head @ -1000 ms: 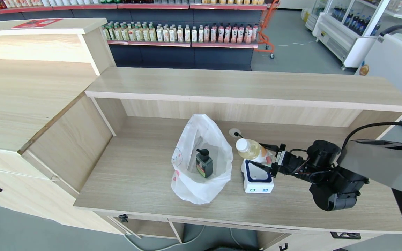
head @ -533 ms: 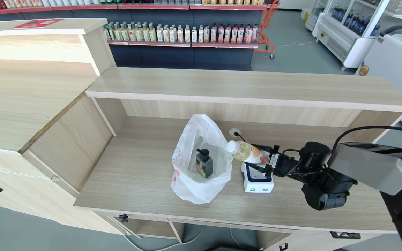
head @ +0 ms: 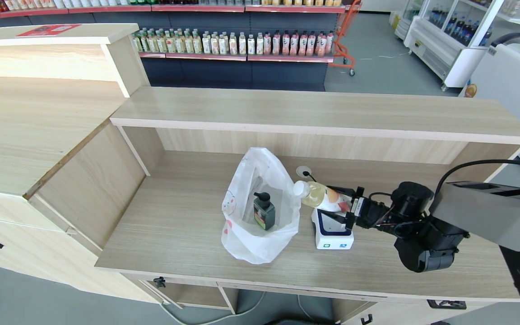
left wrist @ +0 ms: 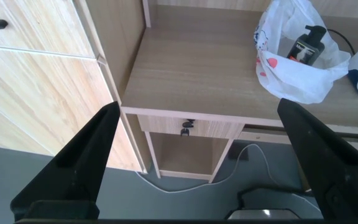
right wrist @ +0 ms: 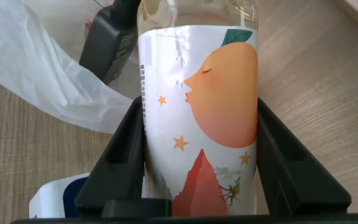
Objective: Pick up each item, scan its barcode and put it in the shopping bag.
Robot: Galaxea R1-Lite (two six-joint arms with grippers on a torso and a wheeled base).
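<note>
Bottle (head: 318, 197), plastic, nearly full: probably moderately heavy, stiff, slick-labelled. Held tilted above scanner (head: 331, 230); right gripper (head: 342, 205) fingers (right wrist: 120, 155) clamped on its labelled body, seemingly the soundest hold.

LIGHT: bright, even overhead lighting is flooding every view | SHADOWS: the shopping bag (head: 260, 246) is casting only a faint, soft shadow on the counter (head: 174, 225) | GLARE: the bottle (right wrist: 197, 93) is catching small highlights on its clear plastic | DISTORTION: straight counter edges are bowing near the head view's margins
</note>
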